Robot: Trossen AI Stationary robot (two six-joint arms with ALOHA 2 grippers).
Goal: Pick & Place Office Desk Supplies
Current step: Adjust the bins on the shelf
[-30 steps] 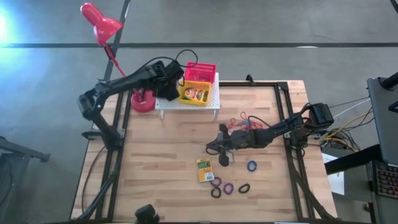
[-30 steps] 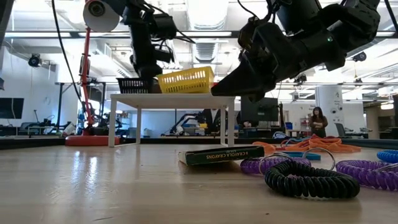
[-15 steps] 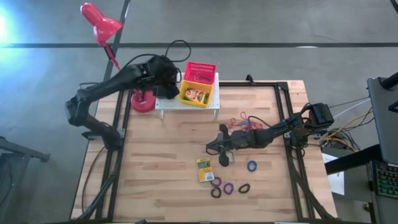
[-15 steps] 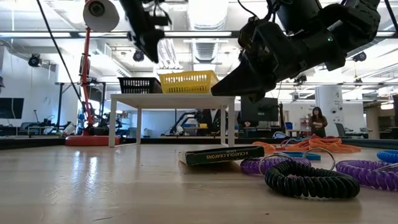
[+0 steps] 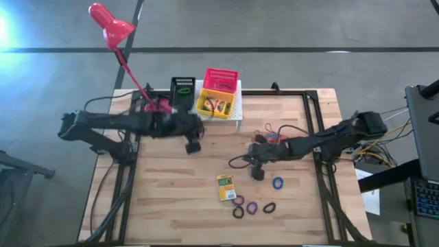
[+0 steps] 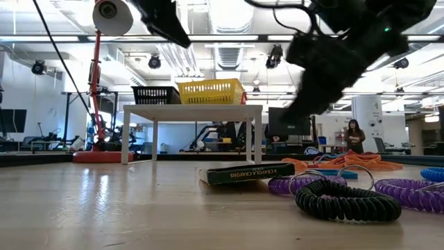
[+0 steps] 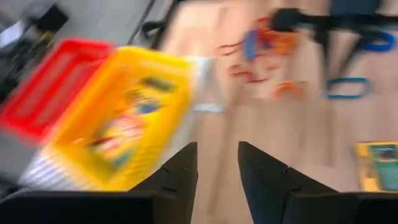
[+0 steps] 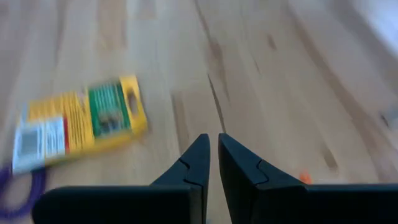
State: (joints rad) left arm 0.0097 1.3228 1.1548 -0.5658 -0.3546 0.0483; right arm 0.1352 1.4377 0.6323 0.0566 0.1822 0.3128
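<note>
Wooden table (image 5: 178, 199), seen from above; clock directions taken from the table's centre.

White perforated stand (image 5: 237, 108) sits at the 12 o'clock edge. On it, three mesh baskets: black basket (image 5: 182, 90) toward 11, yellow basket (image 5: 215, 104) beside it, red basket (image 5: 221, 77) at the back. The yellow one holds a crayon box; contents of the black one unclear. Red desk lamp (image 5: 110, 25) stands off the 11 o'clock corner, its base partly hidden behind the left arm.

Left arm stretches in from 9 o'clock. Left gripper (image 5: 193, 144) hangs above bare wood at about 10 o'clock, just in front of the stand. In the left wrist view its fingers (image 7: 180, 171) are parted by a narrow gap with nothing between them.

Right arm reaches in from 3 o'clock. Right gripper (image 5: 258, 171) hovers just right of centre; in its wrist view the fingers (image 8: 199, 160) are pressed nearly together, empty, over bare wood.

Loose crayon box (image 5: 226, 187) lies flat at 6 o'clock, near the right gripper, not touching it. Tangle of red-orange rubber bands (image 5: 269, 132) at 2 o'clock, partly under the right arm.

Coiled rings: blue ring (image 5: 278, 183) at 4 o'clock, alone. A cluster of four at 5 o'clock, just below the crayon box: two purple rings (image 5: 252, 206), two black rings (image 5: 269, 206).

A person (image 6: 354, 136) stands far off in the room, seen in the low view.
</note>
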